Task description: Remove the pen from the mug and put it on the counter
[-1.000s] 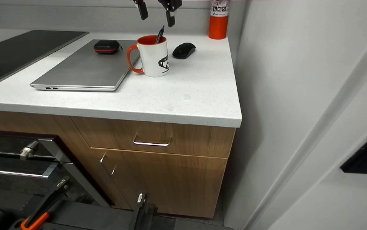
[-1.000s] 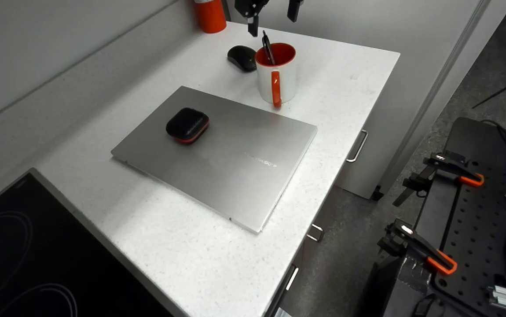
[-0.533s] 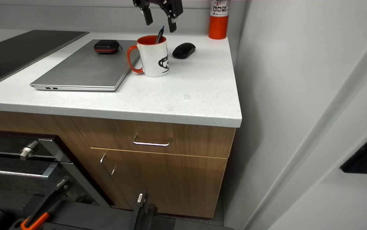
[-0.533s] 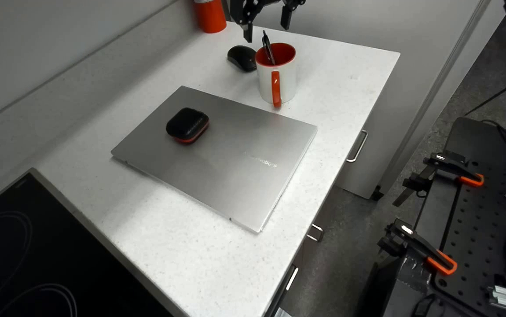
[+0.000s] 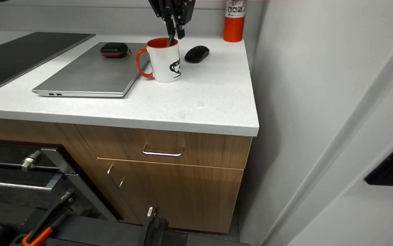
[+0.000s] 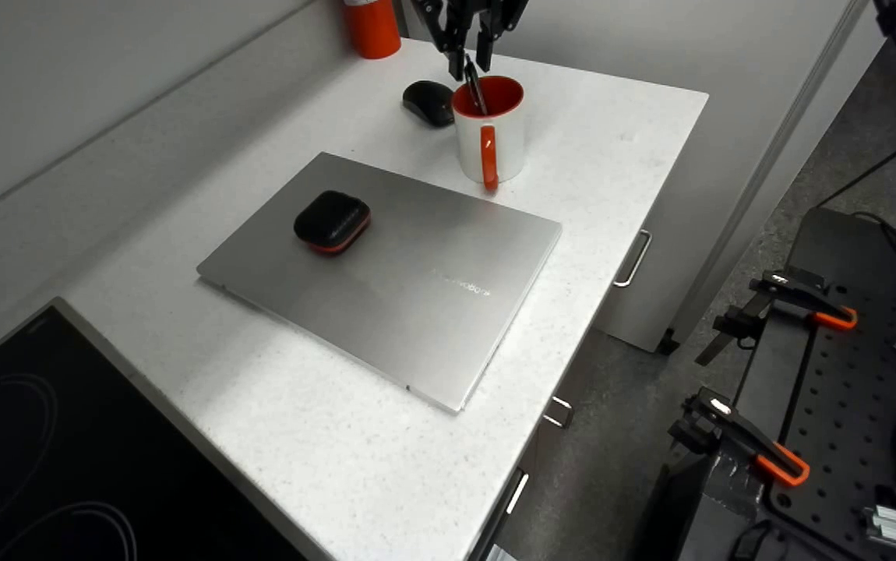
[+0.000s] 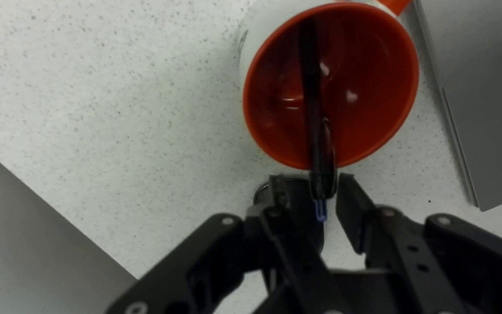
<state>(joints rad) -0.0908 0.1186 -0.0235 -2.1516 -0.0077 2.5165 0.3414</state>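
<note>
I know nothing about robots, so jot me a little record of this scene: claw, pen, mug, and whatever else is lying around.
Pen: black, blue end up, leaning in the mug
Mug: upright on the white counter; white outside, red inside, red handle
Gripper (the claw): open; straddles the pen's upper end, gap visible on one side
Laptop: grey, closed; a small black-and-red case lies on it
Computer mouse: black, beside the mug
Canister: red, at the back by the wall
Cooktop: black, past the laptop from the mug

Pen (image 6: 477, 89): lower end hidden by mug (image 6: 490, 156) in both exterior views
Gripper (image 6: 470, 70): top cut off there too
Mouse (image 7: 301, 195): partly hidden by gripper, wrist view
</note>
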